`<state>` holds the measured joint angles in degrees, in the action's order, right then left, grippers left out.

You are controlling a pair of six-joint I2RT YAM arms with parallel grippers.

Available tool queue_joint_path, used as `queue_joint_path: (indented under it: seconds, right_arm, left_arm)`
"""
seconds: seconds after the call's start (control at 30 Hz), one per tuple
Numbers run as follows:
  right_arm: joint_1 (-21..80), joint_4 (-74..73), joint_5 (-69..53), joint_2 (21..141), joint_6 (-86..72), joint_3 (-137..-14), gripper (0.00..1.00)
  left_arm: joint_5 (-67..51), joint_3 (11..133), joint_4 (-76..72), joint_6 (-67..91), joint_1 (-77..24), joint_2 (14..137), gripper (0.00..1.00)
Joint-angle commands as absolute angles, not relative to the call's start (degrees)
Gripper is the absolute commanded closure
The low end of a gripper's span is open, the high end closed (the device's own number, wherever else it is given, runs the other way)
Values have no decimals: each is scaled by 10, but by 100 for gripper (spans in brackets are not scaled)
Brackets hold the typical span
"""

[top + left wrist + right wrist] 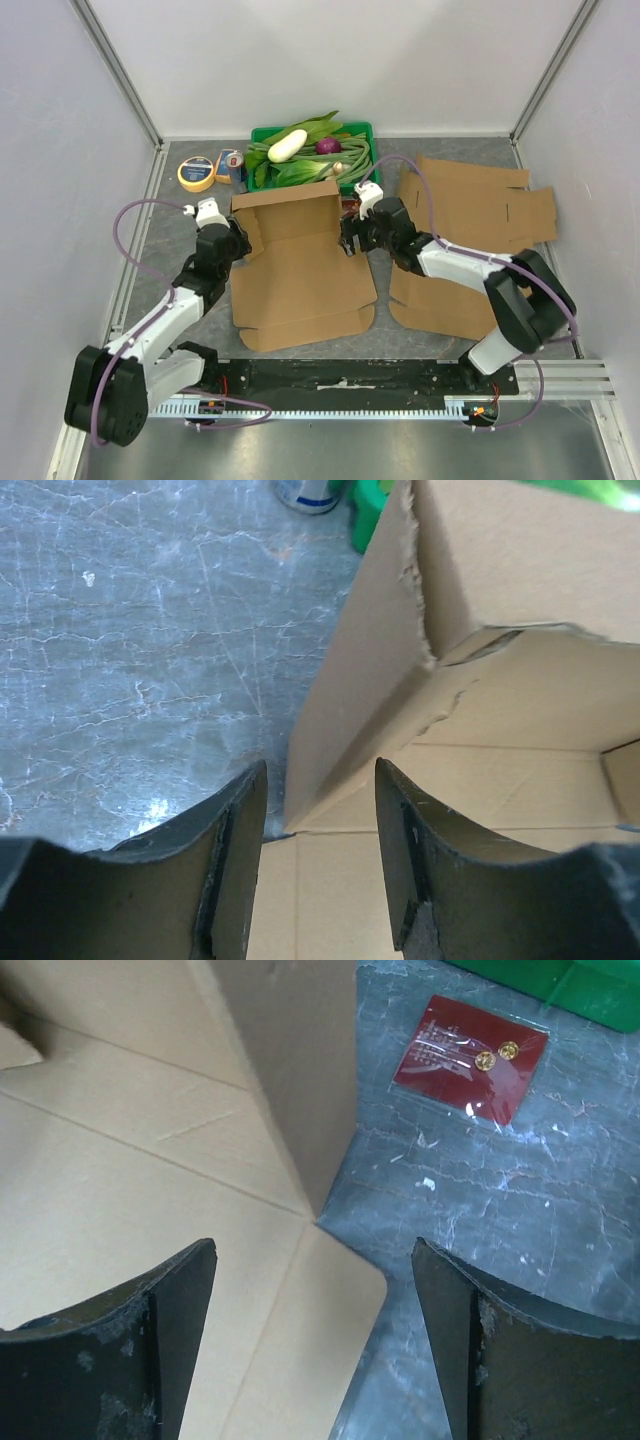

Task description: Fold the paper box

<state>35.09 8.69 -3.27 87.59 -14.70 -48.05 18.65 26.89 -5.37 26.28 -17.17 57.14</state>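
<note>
The brown paper box [300, 275] lies partly folded in the middle of the table, its back wall and side flaps raised. My left gripper [237, 240] is at the box's left rear corner. In the left wrist view it [320, 780] is open, and the raised side flap [350, 710] stands just ahead of the fingertips, untouched. My right gripper [352, 236] is at the right rear corner. In the right wrist view it [315, 1250] stands wide open over a rounded flat flap [300, 1340], with the upright wall [290, 1070] beyond it. Neither gripper holds anything.
A green basket [262, 135] of vegetables stands behind the box. A yellow tape roll [196, 173] and a blue can [236, 165] sit to its left. Flat cardboard sheets [480, 205] lie on the right. A red card [470, 1055] lies by the box's right corner.
</note>
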Motion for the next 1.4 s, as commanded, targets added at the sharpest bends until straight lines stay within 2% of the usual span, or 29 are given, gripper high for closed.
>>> queue_joint_path:
  seconds: [0.0,0.07,0.13,0.23,0.33,0.37,0.43,0.53,0.57,0.67,0.8,0.83,0.87,0.9,0.93,1.0,1.03,1.07,1.1,1.17,1.23,1.27,1.3,1.33,1.37]
  right_arm:
    - [356,234,12,936,-136,-511,16]
    - [367,278,84,954,-142,-512,17]
    - [379,340,99,970,-128,-507,20]
    - [410,384,189,1000,-100,-515,24]
    - [418,424,255,1020,-98,-516,32]
    - [418,424,260,1027,-108,-525,37]
    - [419,439,263,1034,-109,-526,42]
    - [424,455,265,1042,-116,-526,59]
    - [427,463,276,1043,-119,-519,68]
    - [447,508,300,1042,-115,-498,81]
    - [468,534,306,1050,-107,-495,93]
    - [473,530,311,1052,-108,-497,96]
    - [482,529,322,1056,-108,-500,99]
    - [488,533,337,1056,-109,-500,100]
    - [493,535,352,1057,-109,-500,100]
    - [509,548,372,1067,-108,-501,100]
    - [514,556,390,1072,-108,-502,100]
    - [523,562,398,1078,-108,-499,100]
    - [526,575,406,1078,-108,-497,100]
    - [527,576,403,1079,-119,-495,100]
    - [527,565,403,1078,-126,-497,100]
    - [526,563,404,1074,-124,-497,100]
    - [526,561,404,1071,-121,-496,100]
    - [526,557,404,1069,-120,-496,100]
    - [522,554,395,1064,-119,-493,100]
  left_arm:
    - [217,294,-100,215,-171,612,47]
    - [218,303,-117,203,-171,639,49]
    - [218,301,-140,196,-170,656,49]
    - [218,295,-155,187,-170,673,45]
    - [225,304,-172,175,-171,688,44]
    - [229,308,-172,172,-171,701,44]
    - [242,323,-167,175,-170,714,47]
    - [250,339,-165,198,-170,735,53]
    - [257,348,-156,211,-170,741,56]
    - [300,386,-121,244,-174,779,66]
    - [399,485,39,317,-193,885,98]
    - [458,541,134,364,-213,906,98]
    - [490,563,168,383,-227,923,98]
    - [520,602,201,442,-240,941,98]
    - [579,619,301,494,-265,970,98]
    - [612,642,378,574,-282,999,98]
    - [646,680,428,669,-295,1025,98]
    - [652,700,539,730,-297,1034,98]
    - [651,712,554,776,-295,1037,98]
    - [649,691,501,778,-301,1014,98]
    - [624,616,393,675,-303,971,98]
    - [608,582,322,620,-303,921,98]
    - [588,547,158,560,-303,893,98]
    - [540,476,88,456,-303,869,93]
    - [510,445,32,420,-302,841,78]
